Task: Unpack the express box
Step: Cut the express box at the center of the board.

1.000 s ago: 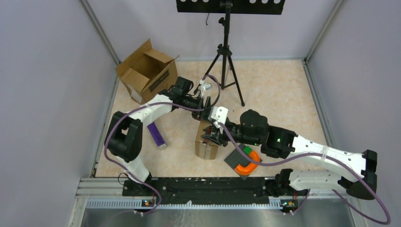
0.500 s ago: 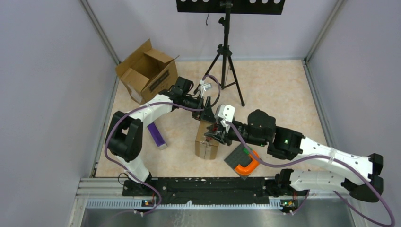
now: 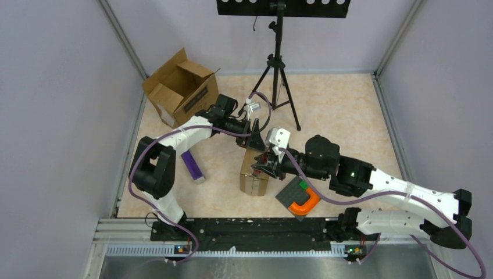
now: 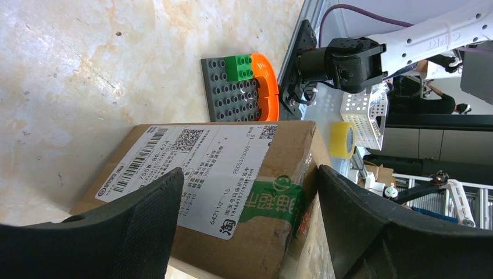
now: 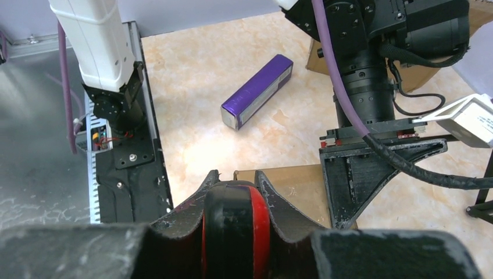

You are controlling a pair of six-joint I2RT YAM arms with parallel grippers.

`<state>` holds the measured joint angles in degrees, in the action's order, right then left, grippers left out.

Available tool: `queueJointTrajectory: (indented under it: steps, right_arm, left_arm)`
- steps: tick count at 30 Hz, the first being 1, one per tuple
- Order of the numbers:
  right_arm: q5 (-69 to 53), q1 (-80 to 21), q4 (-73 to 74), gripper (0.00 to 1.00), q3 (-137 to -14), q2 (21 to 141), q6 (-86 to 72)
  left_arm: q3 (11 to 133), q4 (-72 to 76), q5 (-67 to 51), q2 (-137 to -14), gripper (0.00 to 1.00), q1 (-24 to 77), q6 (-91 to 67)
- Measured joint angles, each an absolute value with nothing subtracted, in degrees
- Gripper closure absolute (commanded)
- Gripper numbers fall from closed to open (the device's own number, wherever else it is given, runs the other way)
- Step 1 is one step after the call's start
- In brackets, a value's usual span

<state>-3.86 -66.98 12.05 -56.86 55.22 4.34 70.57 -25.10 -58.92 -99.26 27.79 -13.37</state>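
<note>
A beige stone-pattern table [image 3: 343, 110] lies between grey walls, with an opened carton [image 3: 180, 87] in its far left corner. The express box [image 3: 254, 174] stands in the middle, closed and taped. The left gripper [image 3: 254, 141] has its jaws spread wide astride the box's far end – if they press it, I cannot tell. The right gripper [image 5: 235, 185] is clenched on a red and black tool [image 5: 235, 226] over the box. A purple packet [image 3: 192, 165] lies left of it, and a grey brick plate [image 3: 293, 195] lies right.
</note>
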Motion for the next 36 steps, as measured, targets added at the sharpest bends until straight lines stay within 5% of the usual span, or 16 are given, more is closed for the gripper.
queueJointTrajectory:
  steps: [36]
  right_arm:
    - [-1.9,-67.0,3.5,1.00,-43.9,53.1,2.2]
  left_arm:
    - [70.6,-24.9,-60.5,-100.1,0.16,27.6,-13.3]
